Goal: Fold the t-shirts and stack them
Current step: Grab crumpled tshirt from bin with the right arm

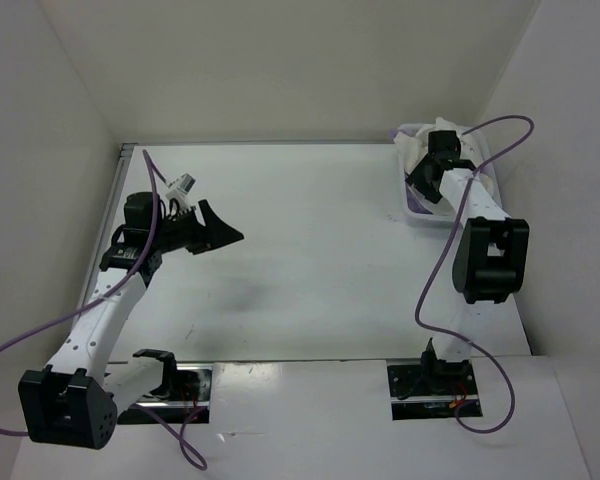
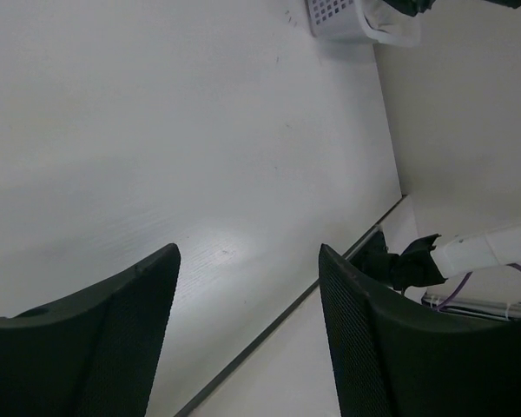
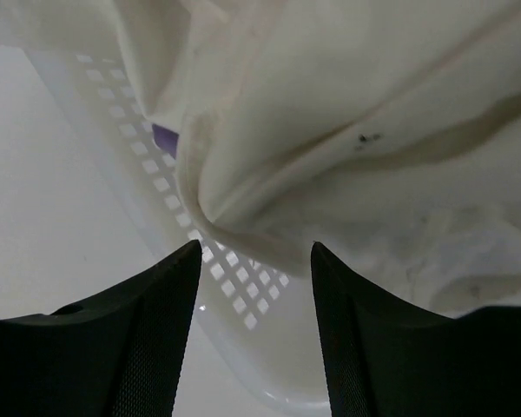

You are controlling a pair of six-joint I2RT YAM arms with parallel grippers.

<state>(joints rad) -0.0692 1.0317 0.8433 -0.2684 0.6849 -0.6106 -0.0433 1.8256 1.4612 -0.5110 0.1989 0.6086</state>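
A white t-shirt [image 3: 373, 113] lies crumpled in the white perforated basket [image 3: 234, 287] at the table's far right corner. A small patch of purple cloth [image 3: 165, 137] shows behind the basket's holes. My right gripper [image 3: 256, 252] hangs open just over the basket's rim, close to the white cloth's edge, with nothing between its fingers. From above, the right gripper [image 1: 428, 170] sits over the basket [image 1: 412, 208] and the white t-shirt [image 1: 420, 145]. My left gripper [image 1: 220, 235] stands open above the bare table on the left, holding nothing [image 2: 247, 256].
The white table [image 1: 310, 260] is walled on the left, back and right. The basket [image 2: 334, 16] with white cloth [image 2: 386, 22] shows far off in the left wrist view. Purple cables trail from both arms near the table's front edge.
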